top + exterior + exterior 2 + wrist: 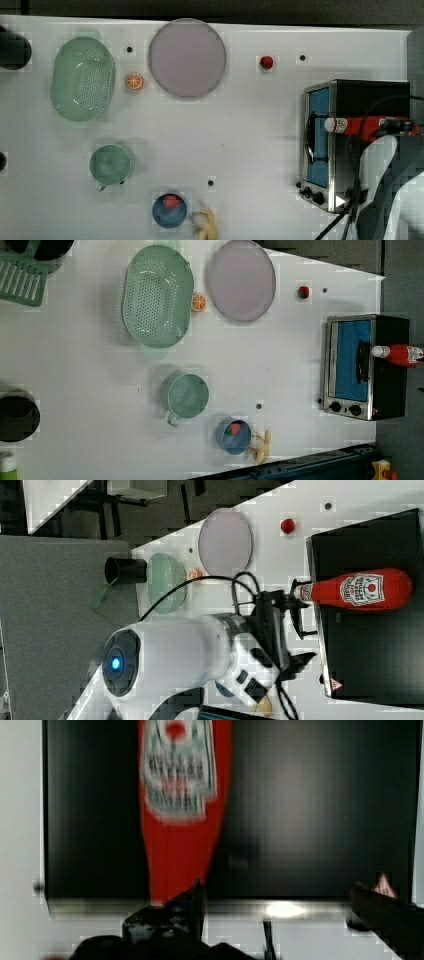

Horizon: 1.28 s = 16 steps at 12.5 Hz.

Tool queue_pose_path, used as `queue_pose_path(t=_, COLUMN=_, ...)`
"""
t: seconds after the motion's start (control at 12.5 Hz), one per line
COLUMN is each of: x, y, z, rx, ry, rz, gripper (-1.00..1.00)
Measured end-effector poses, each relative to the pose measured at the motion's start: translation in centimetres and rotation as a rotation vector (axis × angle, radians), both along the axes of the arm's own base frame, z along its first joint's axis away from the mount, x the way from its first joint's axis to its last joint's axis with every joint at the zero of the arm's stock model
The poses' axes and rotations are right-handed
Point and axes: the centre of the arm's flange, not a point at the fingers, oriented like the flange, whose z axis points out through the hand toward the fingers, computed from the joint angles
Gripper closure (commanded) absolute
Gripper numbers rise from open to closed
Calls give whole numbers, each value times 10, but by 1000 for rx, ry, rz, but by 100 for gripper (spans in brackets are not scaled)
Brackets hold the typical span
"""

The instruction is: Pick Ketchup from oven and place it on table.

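Since the ketchup bottle [357,590] lies flat on the oven's [370,650] black top, cap toward the front, and your wide-open, empty gripper [299,609] nears it, grasp the slick, light plastic mid-body.

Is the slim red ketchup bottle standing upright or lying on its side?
Lying on its side. The slim red ketchup bottle rests lengthwise on top of the black toaster oven, white cap pointing past the oven's front edge.
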Motion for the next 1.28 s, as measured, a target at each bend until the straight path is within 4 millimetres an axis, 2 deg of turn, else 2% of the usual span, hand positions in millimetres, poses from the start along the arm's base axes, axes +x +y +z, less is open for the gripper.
queue_pose_path(t=0.24, x=29, y=-28, z=-15, rx=-102, ry=-18, rz=-16, gripper=-100)
queue_pose_path(t=0.48, x=48, y=-20, z=-53, rx=-48, ry=-38, rz=-47, gripper=-100)
queue_pose_path(t=0.64, x=62, y=-29, z=-71, rx=-108, ry=-38, rz=-38, gripper=-100)
queue_pose_path(t=0.8, x=61, y=-29, z=-92, rx=-93, ry=-48, rz=-59, gripper=-100)
queue_pose_path(t=0.96, x=59, y=-34, z=-100, rx=-79, ry=-38, rz=-76, gripper=-100)
queue_pose_path(t=1.04, x=57, y=-39, z=-101, rx=-73, ry=-41, rz=-91, gripper=-92)
queue_pose_path(t=1.2, x=48, y=-48, z=-105, rx=-78, ry=-47, rz=-113, gripper=-43)
queue_pose_path(t=1.28, x=47, y=-49, z=-104, rx=-71, ry=-53, rz=-123, gripper=-27)
